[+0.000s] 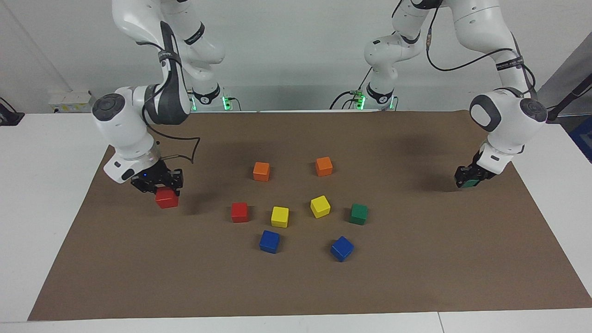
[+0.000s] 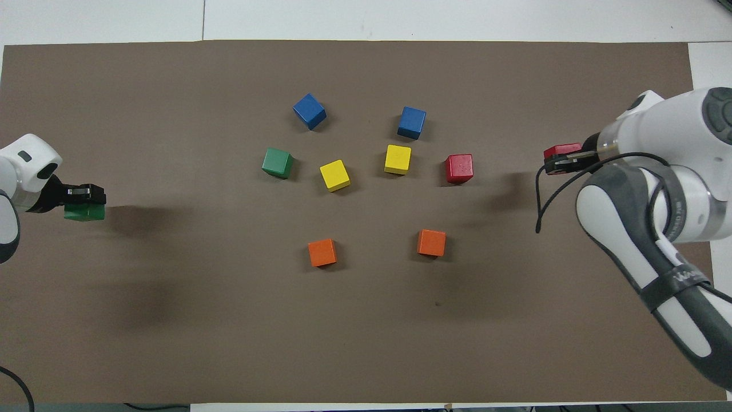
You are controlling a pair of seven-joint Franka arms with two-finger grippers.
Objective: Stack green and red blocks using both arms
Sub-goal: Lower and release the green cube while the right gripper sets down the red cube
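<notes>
Nearest the robots, two orange cubes (image 1: 261, 171) sit untouched; they are no part of the stack. Out at the mat's (image 1: 296, 286) ends, the left gripper (image 1: 468, 181) has its jaws pinching a green cube (image 2: 84, 212), and the right gripper (image 1: 157, 184) pinches a red cube (image 1: 167, 198), both probably carried aside to make room. Farther out, the second red (image 1: 239, 212) and second green (image 1: 358, 214) rest on the tabletop, likely bases, among yellow (image 1: 280, 216) and blue cubes (image 1: 269, 241).

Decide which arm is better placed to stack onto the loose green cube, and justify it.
Left. The left gripper holds a green cube at the loose green cube's end of the mat. The right gripper holds a red cube.
</notes>
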